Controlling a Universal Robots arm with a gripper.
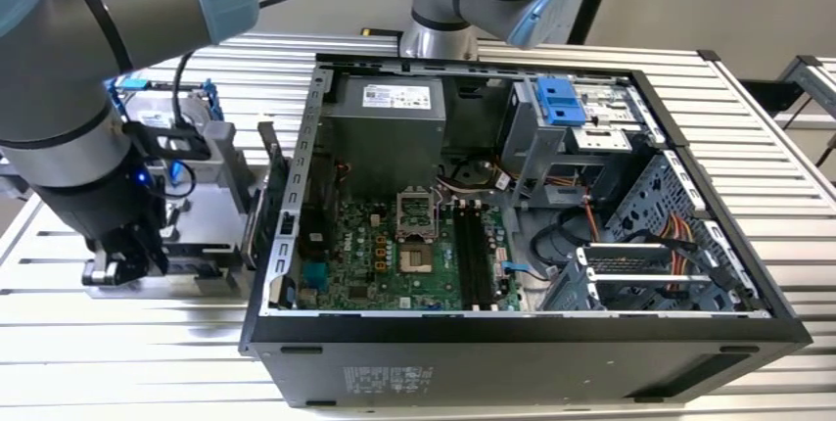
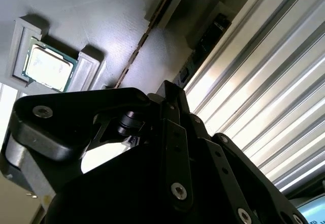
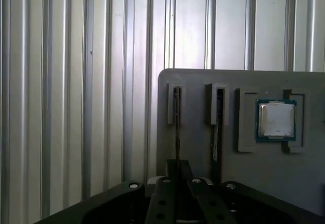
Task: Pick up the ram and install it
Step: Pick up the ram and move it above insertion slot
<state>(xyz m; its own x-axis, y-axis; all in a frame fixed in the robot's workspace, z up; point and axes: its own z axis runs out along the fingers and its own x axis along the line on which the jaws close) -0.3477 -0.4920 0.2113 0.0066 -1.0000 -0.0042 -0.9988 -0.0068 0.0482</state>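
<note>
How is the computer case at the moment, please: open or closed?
Open: the computer case lies with its side panel off, so the motherboard shows inside.

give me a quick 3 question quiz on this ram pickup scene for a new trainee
1. True or false: the processor chip sits in a pocket of the grey holder.
2. In the first wrist view the gripper is lined up with: A) the ram standing on edge in the holder; B) an empty slot; C) the chip.
3. Fill in: in the exterior view, the gripper is low down on the open computer case's ___ side.
Key: 1 true; 2 A; 3 left (the exterior view's left).
</note>
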